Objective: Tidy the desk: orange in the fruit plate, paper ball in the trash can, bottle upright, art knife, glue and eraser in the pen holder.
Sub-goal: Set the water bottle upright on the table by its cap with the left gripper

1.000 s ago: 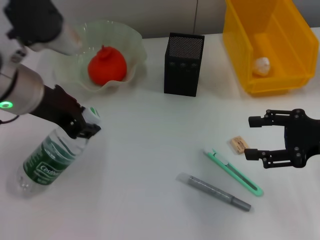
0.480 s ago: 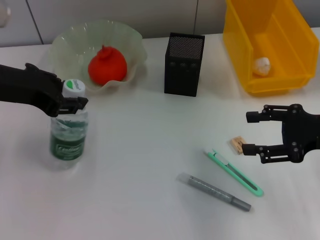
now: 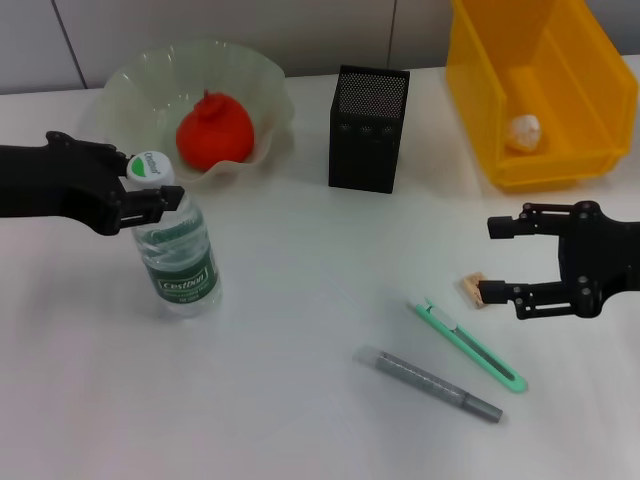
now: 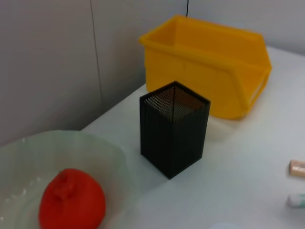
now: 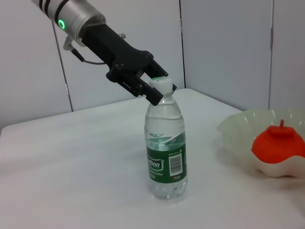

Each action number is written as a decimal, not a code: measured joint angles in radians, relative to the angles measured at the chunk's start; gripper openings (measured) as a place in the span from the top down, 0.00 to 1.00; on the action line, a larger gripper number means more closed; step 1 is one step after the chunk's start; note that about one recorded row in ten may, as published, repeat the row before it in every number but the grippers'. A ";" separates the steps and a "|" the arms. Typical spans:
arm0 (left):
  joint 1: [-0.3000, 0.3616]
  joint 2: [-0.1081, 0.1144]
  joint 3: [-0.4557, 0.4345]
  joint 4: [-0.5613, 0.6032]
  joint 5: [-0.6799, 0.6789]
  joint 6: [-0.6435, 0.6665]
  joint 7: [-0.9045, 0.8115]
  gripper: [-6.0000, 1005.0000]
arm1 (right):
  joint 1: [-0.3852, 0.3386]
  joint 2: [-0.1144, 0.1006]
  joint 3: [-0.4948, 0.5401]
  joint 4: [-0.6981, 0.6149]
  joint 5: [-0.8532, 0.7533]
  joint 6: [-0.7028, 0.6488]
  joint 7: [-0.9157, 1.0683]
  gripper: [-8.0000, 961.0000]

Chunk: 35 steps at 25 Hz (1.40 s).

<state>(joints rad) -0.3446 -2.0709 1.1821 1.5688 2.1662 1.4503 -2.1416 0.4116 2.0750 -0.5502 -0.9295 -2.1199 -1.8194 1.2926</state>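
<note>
The bottle [image 3: 178, 256] stands upright on the white desk [image 3: 300, 300], near the robot's left side, its green label facing front and water filling most of it. The left gripper [image 3: 150, 195] is closed on the neck just under the white-and-green cap [image 3: 149, 167], reaching in from the left edge.

Behind the bottle sits the pale green fruit plate [image 3: 255, 95] with the orange [image 3: 213, 132] resting inside it. To its right stands the black mesh pen holder [image 3: 368, 128]; its inside cannot be made out. At the far right corner the yellow trash can [image 3: 580, 110] holds the paper ball [image 3: 524, 130] near its front left corner.

On the near right part of the desk the eraser [image 3: 472, 291] lies just beside the lower fingertip of the right gripper [image 3: 495, 259], which hovers with its fingers spread wide and nothing between them. The green art knife [image 3: 467, 343] lies diagonally nearby, and the grey glue [image 3: 430, 384] stick lies alongside it, closer to the robot. A grey panelled wall [image 3: 200, 25] rises behind the desk.
</note>
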 joint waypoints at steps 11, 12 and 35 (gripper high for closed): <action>0.045 0.000 0.002 -0.143 -0.197 -0.093 0.162 0.52 | 0.004 0.001 -0.003 0.008 0.000 0.002 0.001 0.18; 0.049 0.000 -0.002 -0.164 -0.224 -0.099 0.193 0.52 | 0.004 0.001 -0.003 0.009 0.001 0.002 0.001 0.18; 0.084 0.003 -0.090 -0.413 -0.425 -0.118 0.491 0.49 | 0.002 0.002 -0.008 0.025 0.014 0.001 -0.009 0.18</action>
<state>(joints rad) -0.2606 -2.0677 1.0917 1.1556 1.7410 1.3320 -1.6503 0.4136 2.0770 -0.5584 -0.9048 -2.1060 -1.8189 1.2836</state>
